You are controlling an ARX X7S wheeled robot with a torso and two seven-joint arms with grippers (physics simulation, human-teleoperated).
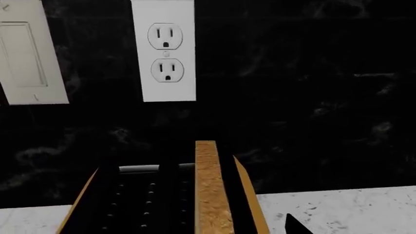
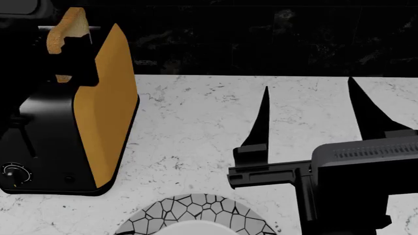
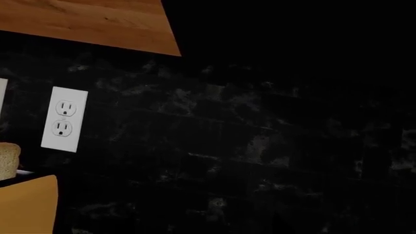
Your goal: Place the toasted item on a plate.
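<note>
White marble-patterned countertop (image 2: pixel 196 122) spreads beneath both arms, backed by a black veined wall (image 2: pixel 261 34) that carries a white double outlet (image 1: pixel 166 51) and a white switch plate (image 1: pixel 26 53). Well off to the left of the right gripper (image 2: pixel 307 112) stands the toaster (image 2: pixel 78 132), black with orange side panels and a dial on its front face. The right gripper hangs over bare counter with its two dark pointed fingers spread wide apart and nothing between them. Just nearer the robot than that gripper and a little left of it, the plate (image 2: pixel 196 215) lies flat, its grey cracked-mosaic rim and part of its white centre in view. The toasted item (image 2: pixel 65 29) stands upright, risen out of the toaster's slot; dark gripper parts crowd it, yet I cannot tell whether the left gripper (image 2: pixel 72 54) clasps it.
</note>
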